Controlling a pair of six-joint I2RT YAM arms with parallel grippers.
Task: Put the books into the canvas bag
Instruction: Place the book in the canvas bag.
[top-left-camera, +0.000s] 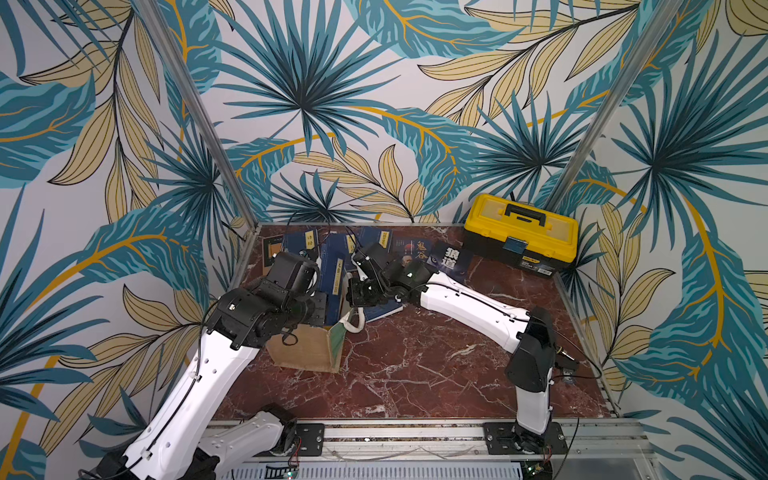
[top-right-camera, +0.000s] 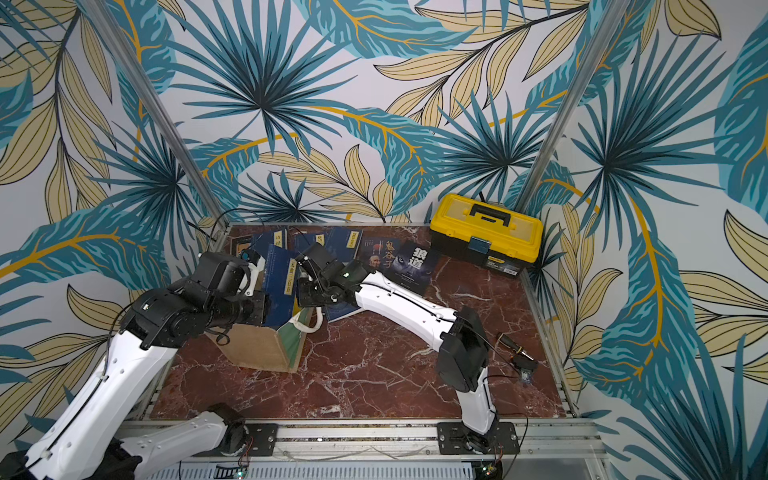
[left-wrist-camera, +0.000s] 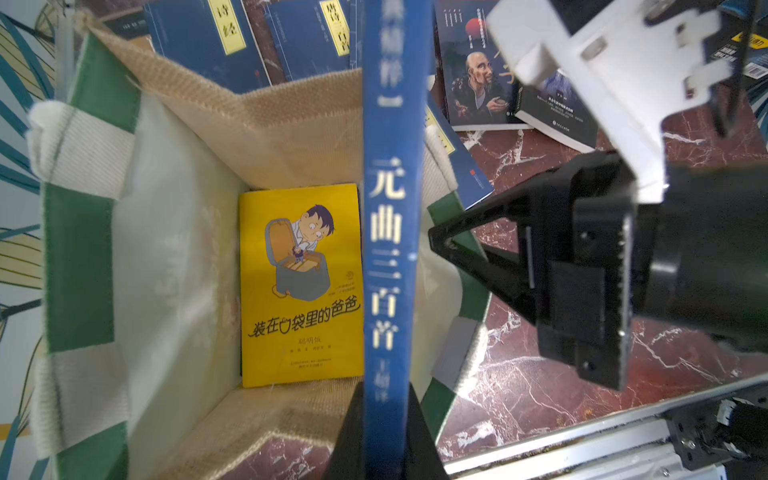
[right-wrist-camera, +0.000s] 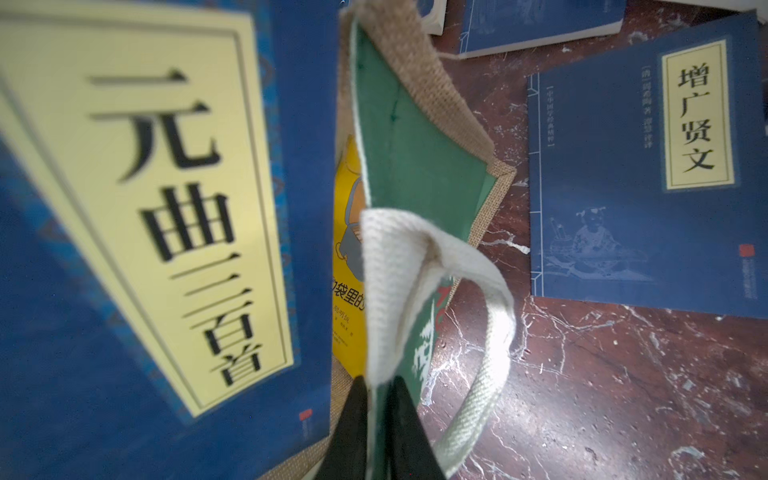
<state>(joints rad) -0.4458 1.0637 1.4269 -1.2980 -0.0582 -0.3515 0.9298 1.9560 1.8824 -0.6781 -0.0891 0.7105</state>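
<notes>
two bent arms meet over the canvas bag (top-left-camera: 303, 349), left tool (left-wrist-camera: 384, 419) clamping a navy book (left-wrist-camera: 388, 232), right tool (right-wrist-camera: 379, 415) pinching the bag's rim; wrist views reveal a yellow book (left-wrist-camera: 301, 286) inside.

Leaf-print walls (top-left-camera: 374, 83) w/ alu posts (top-left-camera: 201, 112); red marble tabletop (top-left-camera: 415, 374).

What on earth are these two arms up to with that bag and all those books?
The left hand grips a navy book upright at the mouth of the canvas bag, apparently to lower it in. The right hand pinches the bag's green side edge, seemingly to hold it open. One yellow cartoon book already lies at the bottom. Several more books lie scattered on the table behind the bag.
</notes>
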